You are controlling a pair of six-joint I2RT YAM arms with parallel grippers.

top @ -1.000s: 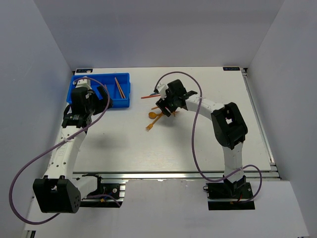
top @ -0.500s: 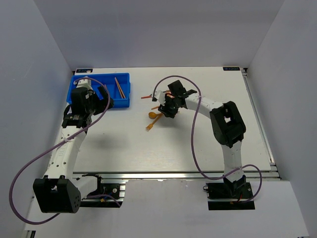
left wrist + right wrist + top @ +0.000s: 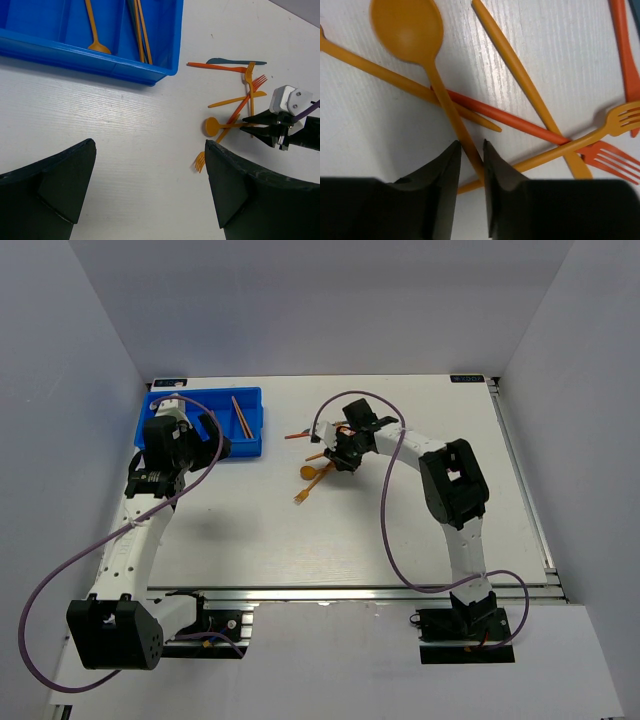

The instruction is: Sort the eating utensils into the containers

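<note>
My right gripper (image 3: pixel 471 146) has its fingers drawn narrow astride the handle of the orange spoon (image 3: pixel 408 29) (whether they pinch it, I cannot tell); an orange fork (image 3: pixel 607 127) and a red fork (image 3: pixel 615 159) lie crossed just to the right; my left gripper (image 3: pixel 150 150) hangs spread wide, the blue tray (image 3: pixel 100 62) just beyond it.

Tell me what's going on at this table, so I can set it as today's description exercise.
Two robot arms are sorting plastic utensils into a blue tray. The right gripper is down in the loose pile on the table, its fingers straddling an orange spoon by the handle without clearly pinching it. The left gripper hangs wide open and empty near the tray, which already holds a second spoon and some sticks.
</note>
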